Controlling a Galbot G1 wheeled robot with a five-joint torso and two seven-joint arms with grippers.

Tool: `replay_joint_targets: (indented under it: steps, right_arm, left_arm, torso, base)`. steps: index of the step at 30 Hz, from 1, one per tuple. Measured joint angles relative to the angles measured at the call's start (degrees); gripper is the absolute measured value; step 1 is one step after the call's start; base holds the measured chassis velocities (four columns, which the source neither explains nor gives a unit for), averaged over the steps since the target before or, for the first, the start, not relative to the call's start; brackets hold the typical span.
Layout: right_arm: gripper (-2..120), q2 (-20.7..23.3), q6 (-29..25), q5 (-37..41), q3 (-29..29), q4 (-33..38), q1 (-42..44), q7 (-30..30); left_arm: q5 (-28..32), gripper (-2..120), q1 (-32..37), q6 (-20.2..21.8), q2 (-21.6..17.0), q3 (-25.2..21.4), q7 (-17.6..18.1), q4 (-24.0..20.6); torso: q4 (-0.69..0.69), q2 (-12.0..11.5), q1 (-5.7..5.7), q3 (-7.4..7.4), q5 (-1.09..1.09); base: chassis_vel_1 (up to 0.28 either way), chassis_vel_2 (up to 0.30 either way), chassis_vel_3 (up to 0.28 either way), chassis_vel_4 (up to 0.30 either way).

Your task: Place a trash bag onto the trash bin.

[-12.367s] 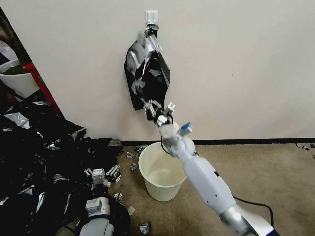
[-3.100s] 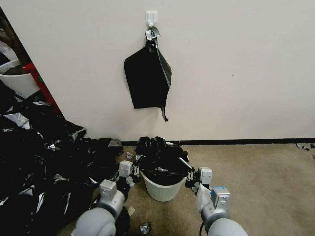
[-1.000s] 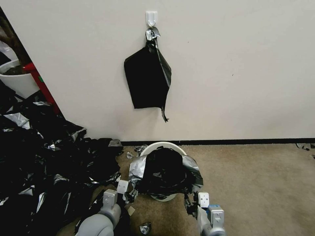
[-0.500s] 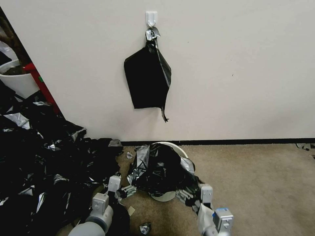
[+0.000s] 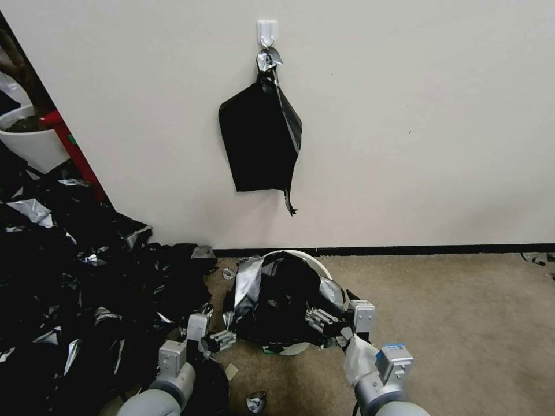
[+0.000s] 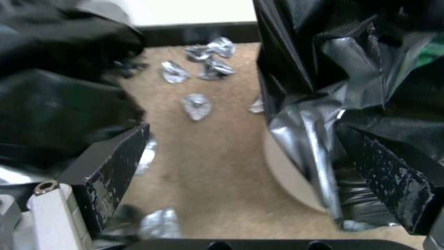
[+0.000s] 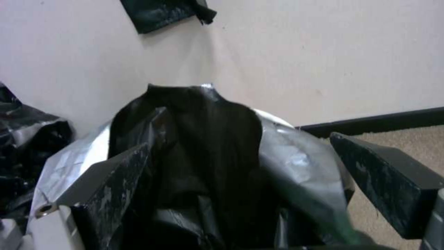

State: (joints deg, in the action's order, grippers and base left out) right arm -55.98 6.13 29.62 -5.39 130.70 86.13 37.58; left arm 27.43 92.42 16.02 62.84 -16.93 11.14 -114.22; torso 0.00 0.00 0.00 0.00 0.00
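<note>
The cream-white trash bin [image 5: 287, 349] stands on the carpet by the wall. The black trash bag [image 5: 277, 294] lies draped over its mouth and front wall, leaving a strip of far rim and the base bare. My left gripper [image 5: 211, 334] is open, low at the bin's left side. In the left wrist view the left gripper [image 6: 249, 180] faces bare carpet, with the trash bag [image 6: 333, 69] and bin wall [image 6: 287, 173] beside one finger. My right gripper [image 5: 341, 323] is open at the bin's right front. In the right wrist view the right gripper [image 7: 249, 187] stands spread wide before the trash bag [image 7: 203, 146].
A flat black bundle [image 5: 260, 144] hangs from a wall hook above the bin. A large heap of black film [image 5: 69, 289] covers the floor to the left, with a white tub [image 5: 29, 138] behind it. Small scraps [image 5: 254, 400] lie near the bin. Bare carpet [image 5: 462, 323] stretches to the right.
A second ago the bag's silvery edges were spread wide and low around the bin; now the film lies smoother over the bin. The right gripper has moved closer to the bin; the left has shifted slightly outward.
</note>
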Motion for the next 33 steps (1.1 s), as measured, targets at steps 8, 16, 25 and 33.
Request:
replay_joint_targets:
  steps: [8, 16, 25, 33]
  right_arm:
    - [100, 0.0, 0.2, 0.0, -0.2, -0.4, 0.2, -0.4]
    - [100, 0.0, 0.3, -0.2, -0.3, -0.4, 1.2, -0.6]
    - [100, -0.1, 0.4, -0.2, -0.3, -0.4, 1.6, -0.8]
    - [100, -0.4, 0.7, 0.3, 2.3, 2.4, -1.5, -3.4]
  left_arm:
    - [2.2, 100, -4.5, -4.5, 3.1, 1.4, -5.6, 7.5]
    - [-3.0, 100, -6.0, -9.5, 2.3, -0.3, -22.6, 14.3]
    - [-11.5, 100, -5.4, -20.3, 0.8, -10.0, -50.3, 20.2]
    - [-11.3, 100, -6.2, -27.9, 2.1, -22.5, -68.8, 20.8]
  torso:
    - [0.0, 0.0, 0.0, 0.0, 0.0]
    - [0.0, 0.0, 0.0, 0.0, 0.01]
    - [0.0, 0.0, 0.0, 0.0, -0.01]
    - [0.0, 0.0, 0.0, 0.0, 0.01]
  base:
    - [0.0, 0.0, 0.0, 0.0]
    - [0.0, 0.0, 0.0, 0.0]
    - [0.0, 0.0, 0.0, 0.0]
    - [0.0, 0.0, 0.0, 0.0]
